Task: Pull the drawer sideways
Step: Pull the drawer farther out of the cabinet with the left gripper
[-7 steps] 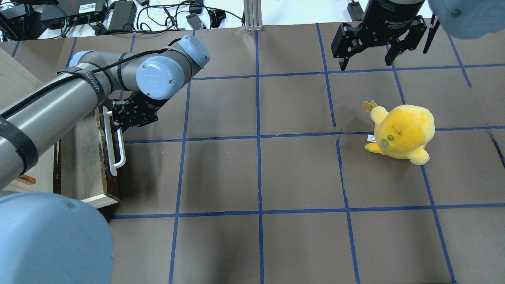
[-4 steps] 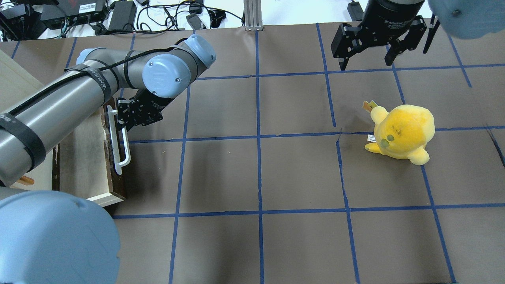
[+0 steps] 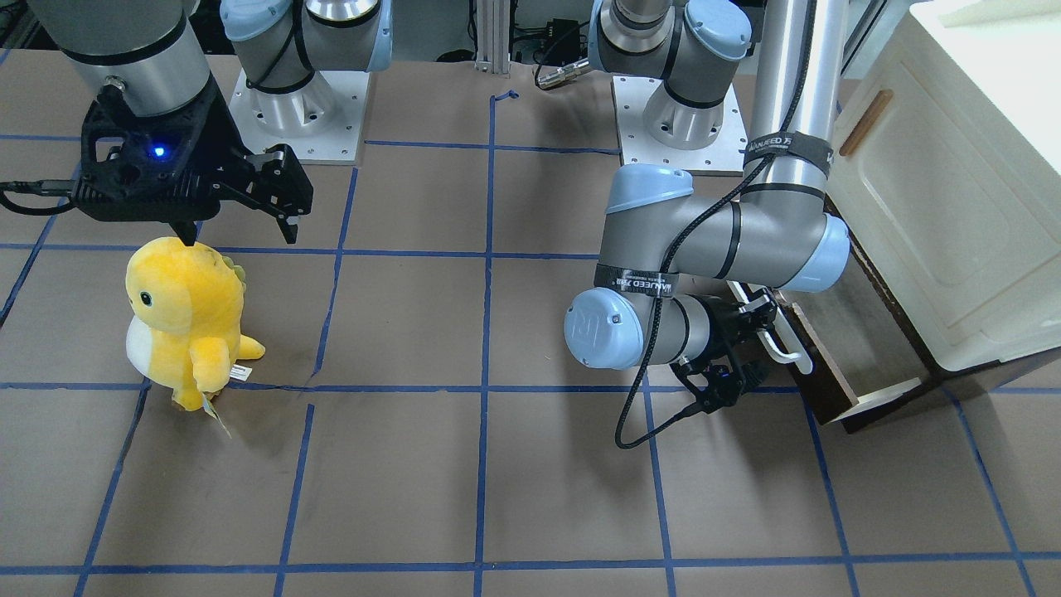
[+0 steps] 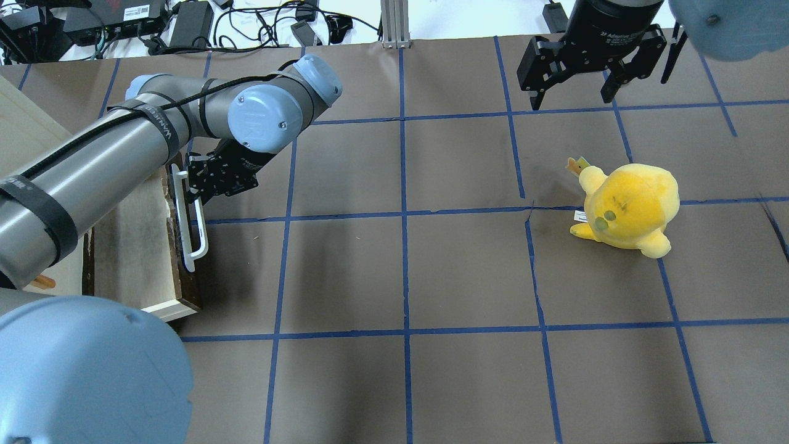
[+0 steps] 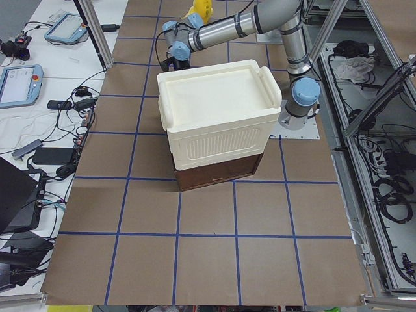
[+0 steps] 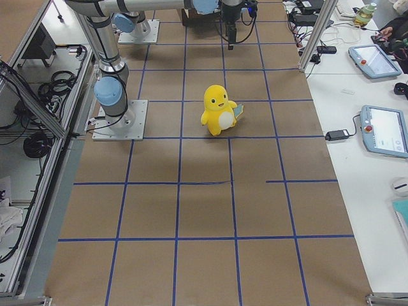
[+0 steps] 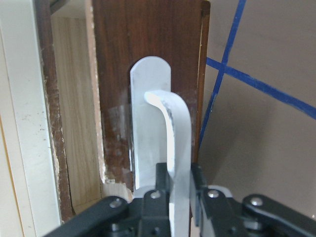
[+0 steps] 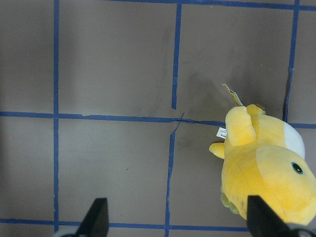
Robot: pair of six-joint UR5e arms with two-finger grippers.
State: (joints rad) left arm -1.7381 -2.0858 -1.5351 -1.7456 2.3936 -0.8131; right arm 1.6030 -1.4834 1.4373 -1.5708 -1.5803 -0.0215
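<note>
The dark brown drawer (image 4: 187,280) stands partly pulled out of the white cabinet (image 3: 953,166), and its pale interior (image 4: 132,246) shows. My left gripper (image 4: 198,196) is shut on the far end of the white bar handle (image 4: 192,231). In the left wrist view the fingers (image 7: 160,185) clamp the handle (image 7: 173,138) in front of the drawer front (image 7: 148,39). The drawer (image 3: 829,373) and the handle (image 3: 786,347) also show in the front view. My right gripper (image 4: 571,98) is open and empty, high over the far right of the table.
A yellow plush toy (image 4: 629,206) stands on the right half of the table, just below the right gripper (image 3: 240,232). Blue tape lines grid the brown table cover. Cables and power bricks (image 4: 191,24) lie beyond the far edge.
The left gripper has moved right with the handle, and the drawer has slid further out of the cabinet. The right arm and the plush have not moved.
</note>
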